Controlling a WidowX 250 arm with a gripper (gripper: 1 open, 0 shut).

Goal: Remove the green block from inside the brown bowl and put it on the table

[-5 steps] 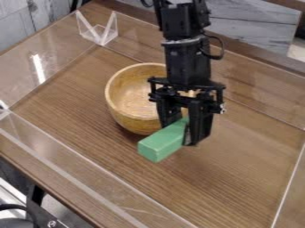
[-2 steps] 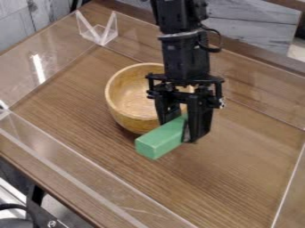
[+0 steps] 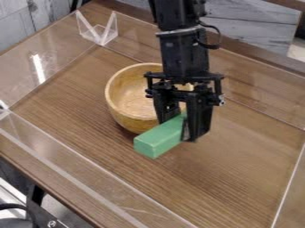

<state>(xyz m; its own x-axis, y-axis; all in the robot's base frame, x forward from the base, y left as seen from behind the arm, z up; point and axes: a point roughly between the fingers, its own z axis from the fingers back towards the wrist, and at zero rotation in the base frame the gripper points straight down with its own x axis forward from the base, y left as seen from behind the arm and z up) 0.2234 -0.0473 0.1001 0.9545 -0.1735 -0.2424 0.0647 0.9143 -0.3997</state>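
My tool (image 3: 185,121) grips the green block (image 3: 160,139), outside the brown bowl (image 3: 135,93). Placement in hand, I judge; next: lower to the worktop (image 3: 233,178), release.

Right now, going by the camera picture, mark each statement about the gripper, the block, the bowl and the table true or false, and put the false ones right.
1. The gripper is holding the green block. True.
2. The green block lies inside the bowl. False: it is out in front of the brown bowl, in the gripper's grasp.
3. The bowl is upright, its opening facing up. True.
4. The table has a plain white top. False: it is brown with wood grain.
5. The bowl is larger than the block. True.
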